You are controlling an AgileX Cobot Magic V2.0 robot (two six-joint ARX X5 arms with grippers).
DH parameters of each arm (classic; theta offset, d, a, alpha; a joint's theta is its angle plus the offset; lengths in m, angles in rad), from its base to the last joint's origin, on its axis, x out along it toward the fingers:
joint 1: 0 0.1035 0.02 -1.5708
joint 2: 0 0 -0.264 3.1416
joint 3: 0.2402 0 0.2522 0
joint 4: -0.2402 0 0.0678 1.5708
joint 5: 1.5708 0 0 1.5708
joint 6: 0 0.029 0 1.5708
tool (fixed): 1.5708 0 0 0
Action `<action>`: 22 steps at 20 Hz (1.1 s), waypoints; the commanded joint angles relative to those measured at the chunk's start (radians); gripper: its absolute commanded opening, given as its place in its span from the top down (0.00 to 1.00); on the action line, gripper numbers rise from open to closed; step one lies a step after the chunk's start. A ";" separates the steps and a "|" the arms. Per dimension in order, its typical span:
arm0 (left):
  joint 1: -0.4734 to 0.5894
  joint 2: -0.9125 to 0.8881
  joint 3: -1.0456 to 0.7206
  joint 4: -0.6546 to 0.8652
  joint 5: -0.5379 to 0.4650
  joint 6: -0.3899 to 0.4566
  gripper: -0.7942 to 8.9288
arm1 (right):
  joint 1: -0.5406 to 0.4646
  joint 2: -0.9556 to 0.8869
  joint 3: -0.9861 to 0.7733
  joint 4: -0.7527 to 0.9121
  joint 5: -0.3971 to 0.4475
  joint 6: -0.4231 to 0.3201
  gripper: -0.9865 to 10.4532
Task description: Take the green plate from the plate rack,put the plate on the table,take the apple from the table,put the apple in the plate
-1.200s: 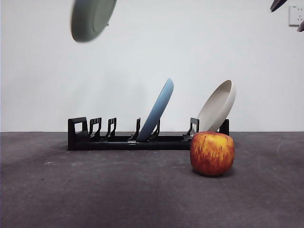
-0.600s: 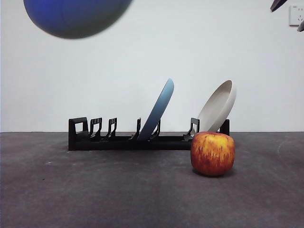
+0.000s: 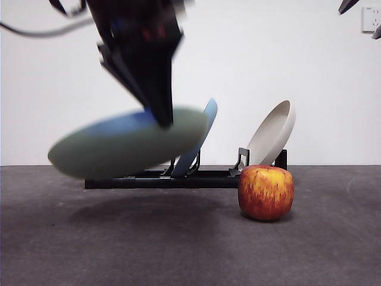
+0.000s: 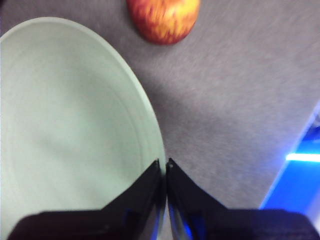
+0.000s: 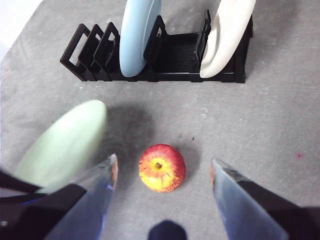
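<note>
My left gripper (image 3: 162,119) is shut on the rim of the green plate (image 3: 128,143), which hangs tilted and motion-blurred a little above the table (image 3: 178,250), in front of the left part of the plate rack (image 3: 208,177). In the left wrist view the jaws (image 4: 164,167) pinch the plate's (image 4: 65,125) edge, with the apple (image 4: 163,17) beyond. The apple (image 3: 266,192) stands on the table to the right of the plate. High over it my right gripper (image 5: 162,172) hangs open, with the apple (image 5: 161,167) between its jaws and the plate (image 5: 62,145) to one side.
A blue plate (image 3: 202,128) and a beige plate (image 3: 272,132) lean in the rack's slots. The right wrist view shows both, the blue plate (image 5: 139,32) and the beige plate (image 5: 226,32), in the rack (image 5: 170,55). A wall socket (image 3: 371,19) is at the top right.
The left arm has swung down from the top left with the green plate, from high above the rack to just above the table in front of it. The apple and right arm have not moved.
</note>
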 commanded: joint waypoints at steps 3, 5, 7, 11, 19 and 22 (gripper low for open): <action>-0.002 0.182 -0.003 0.050 -0.058 0.006 0.93 | 0.001 0.000 0.003 0.005 0.003 0.006 0.64; -0.002 0.237 -0.003 0.068 -0.053 0.002 0.93 | 0.001 0.000 0.003 0.005 0.003 0.007 0.64; -0.002 0.249 -0.003 0.067 -0.023 0.001 0.92 | 0.001 0.000 0.003 0.005 0.002 0.007 0.64; 0.010 0.239 -0.002 0.059 -0.031 -0.027 0.54 | 0.002 0.002 0.003 0.005 -0.002 0.010 0.62; 0.016 -0.076 0.000 0.141 -0.030 -0.153 0.50 | 0.082 0.101 0.019 0.005 0.000 -0.006 0.41; 0.041 -0.308 0.000 0.192 -0.033 -0.165 0.50 | 0.189 0.202 0.060 0.005 0.046 -0.014 0.41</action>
